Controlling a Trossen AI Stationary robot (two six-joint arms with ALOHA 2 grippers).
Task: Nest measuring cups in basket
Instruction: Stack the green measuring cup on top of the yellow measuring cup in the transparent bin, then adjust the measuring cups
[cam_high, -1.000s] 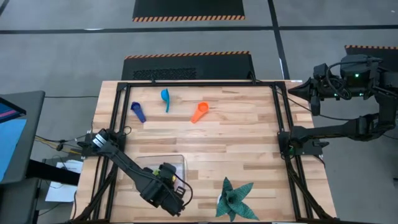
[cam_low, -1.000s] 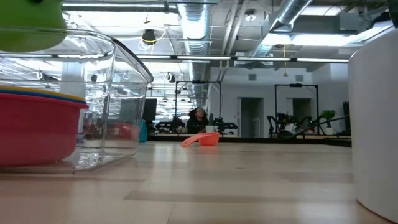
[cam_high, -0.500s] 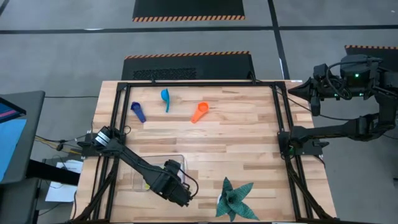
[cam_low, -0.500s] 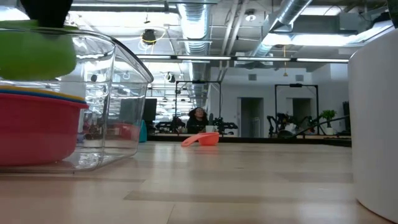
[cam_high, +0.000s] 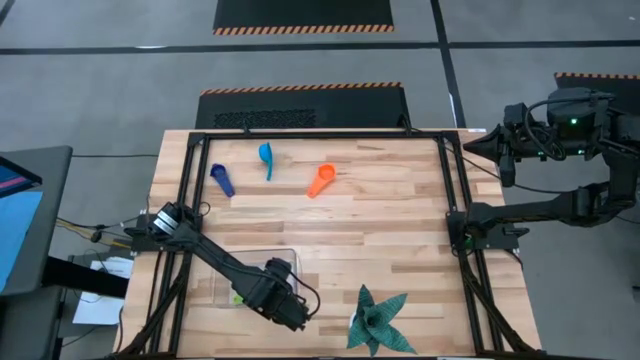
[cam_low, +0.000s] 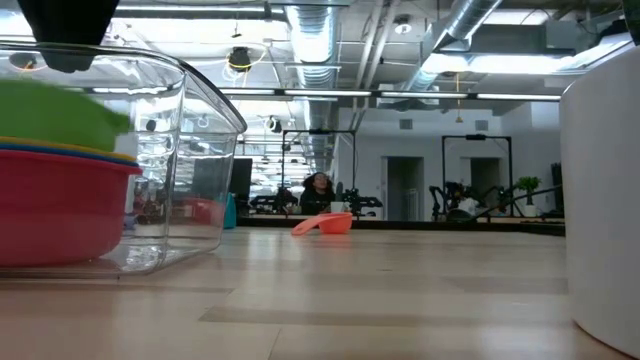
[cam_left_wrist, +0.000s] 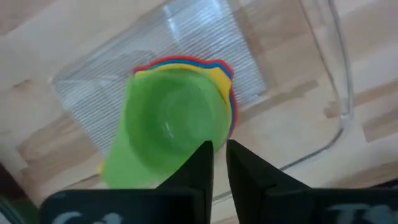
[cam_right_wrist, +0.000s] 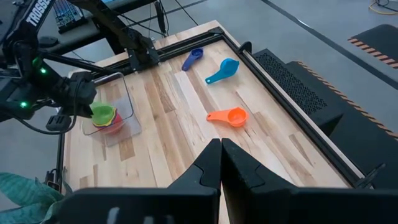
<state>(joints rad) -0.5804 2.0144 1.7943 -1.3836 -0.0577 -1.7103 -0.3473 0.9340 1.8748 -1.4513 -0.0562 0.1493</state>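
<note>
This is a robotics lab set in a large industrial hall. The butcher-block table (cam_high: 380, 215) is ringed by a black metal frame (cam_high: 315, 134) that carries two dark arms. At 12 o'clock from the table, black floor mats with orange-and-black hazard stripes (cam_high: 303, 30) lie on grey concrete marked with dark lines. The low view shows exposed silver ventilation ducts (cam_low: 310, 35) and strip lights under the ceiling, with more framed rigs (cam_low: 477, 178) and a seated person (cam_low: 318, 190) far behind.
</note>
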